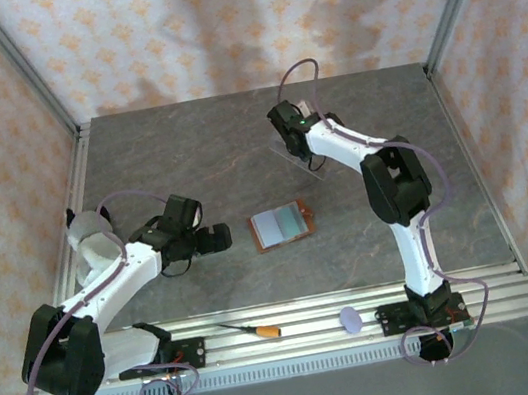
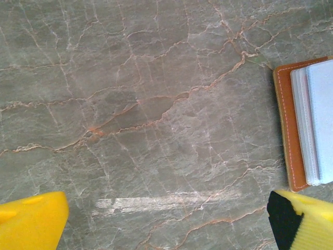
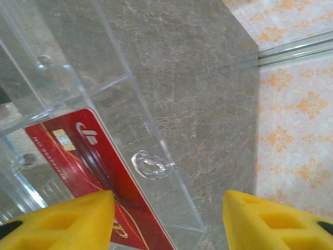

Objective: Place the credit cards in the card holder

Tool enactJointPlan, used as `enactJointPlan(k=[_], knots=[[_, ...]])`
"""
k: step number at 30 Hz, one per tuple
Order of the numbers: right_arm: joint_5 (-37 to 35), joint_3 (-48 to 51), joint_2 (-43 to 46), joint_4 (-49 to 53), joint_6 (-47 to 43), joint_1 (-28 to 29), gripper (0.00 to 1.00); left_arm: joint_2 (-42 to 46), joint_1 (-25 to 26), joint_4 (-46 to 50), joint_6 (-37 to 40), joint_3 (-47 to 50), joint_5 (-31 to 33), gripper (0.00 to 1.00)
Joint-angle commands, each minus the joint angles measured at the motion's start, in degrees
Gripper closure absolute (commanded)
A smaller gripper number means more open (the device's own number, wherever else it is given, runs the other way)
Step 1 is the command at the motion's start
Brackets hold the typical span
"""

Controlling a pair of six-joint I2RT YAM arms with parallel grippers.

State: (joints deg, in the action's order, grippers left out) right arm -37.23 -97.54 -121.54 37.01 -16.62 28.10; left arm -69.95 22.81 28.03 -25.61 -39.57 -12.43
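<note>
**Both grippers open; wallet open mid-table, red card in the clear tray**

From above, the table (image 1: 187,160) has bare stone on every side of the wallet (image 1: 281,225). The wallet lies open and flat near the middle, well apart from all four edges. The left gripper (image 1: 218,238) sits just to the left of it, pointing at it, with a gap between them. The right gripper (image 1: 290,137) is farther back, over the clear tray (image 1: 307,164), which lies beyond the wallet and apart from it. On the rails (image 1: 293,312) at the near edge lie a screwdriver (image 1: 251,330) and a small pale disc (image 1: 349,319), well clear of both grippers.

The left wrist view shows the left fingers (image 2: 31,219) spread wide, with only bare stone between them. The wallet's brown stitched border and grey pockets enter at the right and are cut off by the frame, near the right finger.

From above the tray is only a faint glint, its contents too small to tell. Close up, the right wrist view shows a red card (image 3: 88,172) lying flat inside the tray. Part of the card's left side is hidden under one yellow finger. The right fingers are spread apart and grip nothing. The table's edge runs down the right of that view, with open stone between it and the tray.

The wallet's right half looks pale blue-green from above. I cannot tell whether that is a card or a pocket.
</note>
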Motion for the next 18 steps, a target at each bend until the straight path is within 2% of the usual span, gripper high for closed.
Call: enactJointPlan(k=[1, 9, 18], knots=[[4.18, -0.48, -0.37, 0.87, 0.44, -0.48, 0.41, 0.2, -0.49, -1.05, -0.23, 0.99, -0.26, 0.01], [0.11, -0.82, -2.41, 0.88, -0.11, -0.58, 0.4, -0.74, -0.49, -1.4, -0.32, 0.9, -0.32, 0.01], [-2.31, -2.04, -1.71, 1.7, 0.77, -0.59, 0.51, -0.92, -0.49, -0.95, -0.25, 0.56, -0.43, 0.01]])
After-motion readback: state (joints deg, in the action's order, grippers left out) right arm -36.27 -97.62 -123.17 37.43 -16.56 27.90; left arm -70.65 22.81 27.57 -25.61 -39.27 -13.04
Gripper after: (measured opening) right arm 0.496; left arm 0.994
